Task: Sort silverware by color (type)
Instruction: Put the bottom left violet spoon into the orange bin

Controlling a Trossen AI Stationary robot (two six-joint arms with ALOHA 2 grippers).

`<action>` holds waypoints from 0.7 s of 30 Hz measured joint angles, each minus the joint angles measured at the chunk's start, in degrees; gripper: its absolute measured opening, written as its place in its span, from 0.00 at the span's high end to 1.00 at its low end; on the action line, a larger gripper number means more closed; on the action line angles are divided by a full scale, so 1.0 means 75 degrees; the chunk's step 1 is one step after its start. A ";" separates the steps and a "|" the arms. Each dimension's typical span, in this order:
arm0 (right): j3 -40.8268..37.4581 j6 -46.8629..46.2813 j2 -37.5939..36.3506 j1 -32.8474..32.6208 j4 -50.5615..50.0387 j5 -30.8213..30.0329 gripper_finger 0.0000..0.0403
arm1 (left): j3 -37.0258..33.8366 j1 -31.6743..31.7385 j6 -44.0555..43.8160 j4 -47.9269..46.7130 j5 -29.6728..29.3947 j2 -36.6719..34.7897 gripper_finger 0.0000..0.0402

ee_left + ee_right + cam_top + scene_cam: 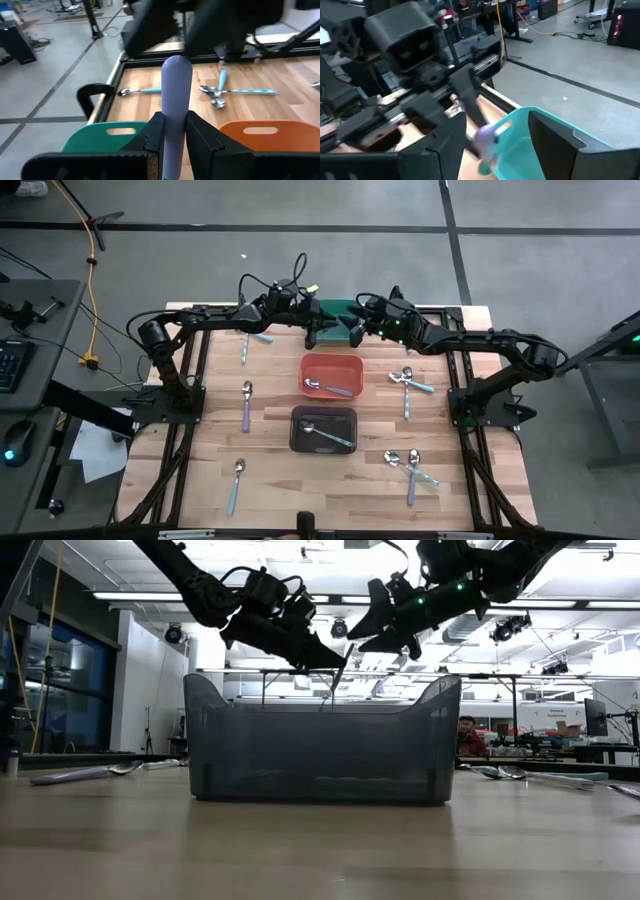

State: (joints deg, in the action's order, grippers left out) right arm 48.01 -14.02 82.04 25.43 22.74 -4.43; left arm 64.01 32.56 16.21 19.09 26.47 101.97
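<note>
Left gripper [167,145] clamps lavender spoon [176,100]; right gripper [352,327] apparently spread.

Wooden table [270,480] seen from above. At centre, an orange bin [332,374]; toward 6 o'clock, a black bin [323,428]; at 12 o'clock, a green bin [335,310]. Loose spoons lie at 9 o'clock [246,402], 7 o'clock [236,482], 11 o'clock [245,348], 3 o'clock [409,384] and 5 o'clock [412,468].
</note>
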 joint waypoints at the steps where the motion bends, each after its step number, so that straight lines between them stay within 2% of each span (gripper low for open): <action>1: 0.0000 0.0007 0.0000 -0.0032 0.0038 -0.0005 0.51 | 0.0000 0.0000 0.0000 -0.0017 -0.0088 0.0000 0.89; 13: 0.0000 -0.0259 0.0300 -0.0097 0.0491 -0.0142 0.53 | 0.0000 -0.0103 -0.0004 -0.0032 -0.0282 0.0000 0.89; 21: 0.0000 -0.0380 0.0551 -0.0152 0.0774 -0.0327 0.70 | 0.0000 -0.0256 -0.0003 -0.0003 -0.0639 0.0000 0.89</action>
State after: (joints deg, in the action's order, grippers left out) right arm 48.01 -16.87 86.17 24.29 28.54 -6.88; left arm 64.01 30.64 16.19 19.07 21.67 101.97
